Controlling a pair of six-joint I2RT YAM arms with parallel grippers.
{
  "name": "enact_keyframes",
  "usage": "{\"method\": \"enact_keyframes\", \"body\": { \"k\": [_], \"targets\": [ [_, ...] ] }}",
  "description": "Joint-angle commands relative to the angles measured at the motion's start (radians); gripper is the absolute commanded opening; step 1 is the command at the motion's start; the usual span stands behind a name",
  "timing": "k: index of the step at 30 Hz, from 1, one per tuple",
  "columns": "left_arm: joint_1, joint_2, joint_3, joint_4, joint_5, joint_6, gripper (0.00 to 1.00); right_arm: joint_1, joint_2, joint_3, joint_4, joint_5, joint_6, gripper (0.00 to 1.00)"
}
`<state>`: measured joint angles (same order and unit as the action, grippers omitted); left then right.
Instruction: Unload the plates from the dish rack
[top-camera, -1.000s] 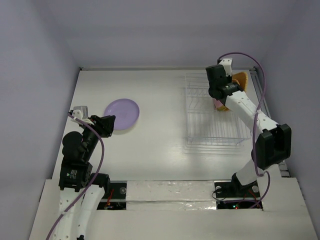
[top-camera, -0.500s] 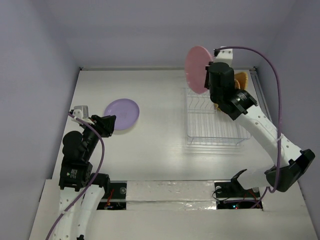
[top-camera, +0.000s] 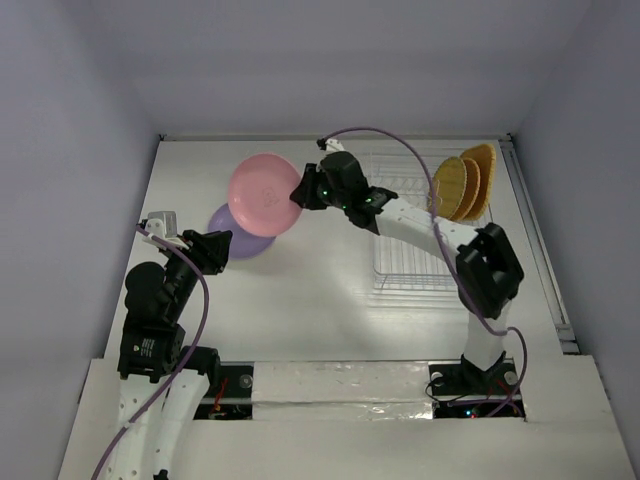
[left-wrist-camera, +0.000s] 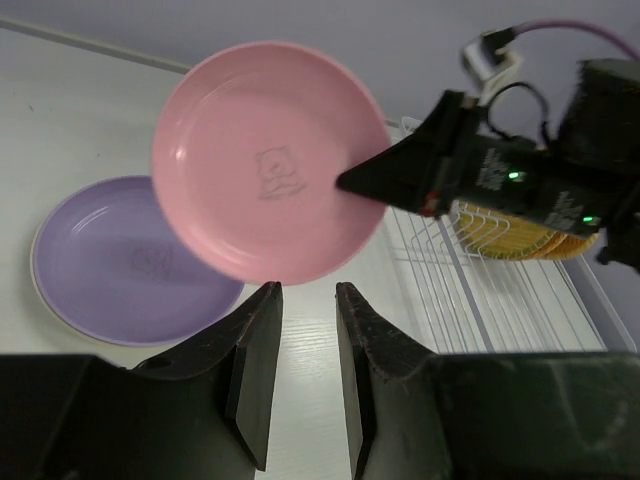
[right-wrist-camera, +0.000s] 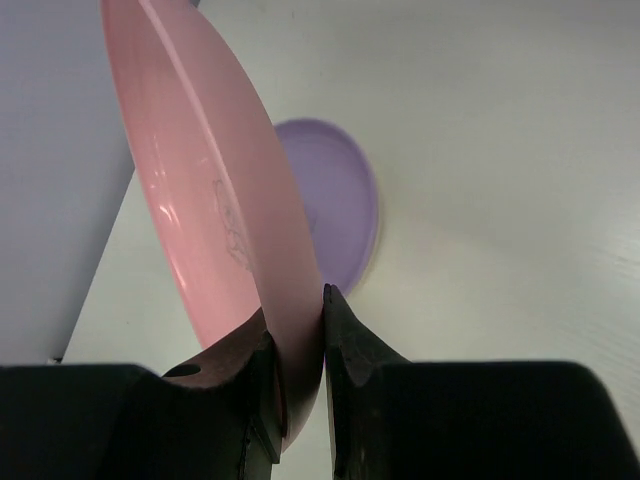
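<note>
**Unloading the rack: pink plate in transit, orange plates to follow**

Item 1. Left claw (left-wrist-camera: 305, 295): nearest the arm bases, well to the left of the dish rack (top-camera: 420, 262). Jaws a narrow gap apart, nothing between them. Idle, pointed toward the stacking spot.

Item 2. Lavender plate (left-wrist-camera: 110, 270): lying flat on the surface (top-camera: 330, 300), well left of the rack and just beyond the left claw. Counted as unloaded. A pale rim shows under its edge in the left wrist view; whether that is another plate cannot be told.

Item 3. Pink plate (top-camera: 262, 195): out of the rack, held tilted in the air to its left, partly over the lavender plate. Not yet set down.

Item 4. Right claw (right-wrist-camera: 297, 310): closed tight on the pink plate's rim, one finger on each face, arm stretched leftward across the rack.

Item 5. Orange plates (top-camera: 462, 183): at least two, standing on edge at the rack's far right end. Outstanding.

Status, as judged: roughly midway. One plate down, one in hand awaiting placement on the lavender one, the orange ones yet to be lifted.
</note>
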<state>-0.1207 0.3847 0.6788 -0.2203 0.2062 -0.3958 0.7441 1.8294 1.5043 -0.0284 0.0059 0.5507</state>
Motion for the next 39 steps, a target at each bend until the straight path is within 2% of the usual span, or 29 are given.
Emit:
{"method": "enact_keyframes", "body": {
  "k": [1,9,12,16,19,20,24,27,31,32,35,39],
  "targets": [
    [0.007,-0.004,-0.007,0.045,-0.001,0.003,0.26,0.023,0.077,0.123,0.162,-0.127,0.143,0.00],
    [0.007,-0.006,-0.007,0.047,0.001,0.002,0.26,0.063,0.289,0.223,0.160,-0.172,0.245,0.01],
    [0.007,-0.006,-0.007,0.048,0.001,0.002,0.26,0.074,0.330,0.235,0.154,-0.181,0.264,0.06],
    [0.007,-0.007,-0.007,0.047,0.001,0.002,0.26,0.074,0.353,0.226,0.153,-0.173,0.275,0.19],
    [0.007,-0.007,-0.007,0.047,-0.004,0.002,0.26,0.084,0.370,0.229,0.145,-0.182,0.262,0.23],
    [0.007,-0.009,-0.007,0.047,-0.004,0.002,0.26,0.084,0.372,0.232,0.140,-0.178,0.250,0.30],
    [0.007,-0.009,-0.007,0.045,-0.004,0.002,0.26,0.095,0.386,0.267,0.052,-0.141,0.189,0.42],
    [0.007,-0.009,-0.007,0.047,-0.005,0.002,0.26,0.095,0.370,0.257,0.036,-0.113,0.170,0.57],
    [0.007,-0.010,-0.007,0.045,-0.005,0.002,0.26,0.104,0.337,0.249,-0.002,-0.064,0.134,0.61],
    [0.007,-0.010,-0.007,0.044,-0.005,0.002,0.26,0.104,0.328,0.247,-0.014,-0.051,0.121,0.68],
    [0.007,-0.012,-0.005,0.044,-0.005,0.002,0.26,0.104,0.282,0.241,-0.074,0.027,0.065,0.74],
    [0.007,-0.012,-0.005,0.045,-0.007,0.002,0.26,0.104,0.177,0.198,-0.129,0.098,-0.058,0.78]
  ]
}}
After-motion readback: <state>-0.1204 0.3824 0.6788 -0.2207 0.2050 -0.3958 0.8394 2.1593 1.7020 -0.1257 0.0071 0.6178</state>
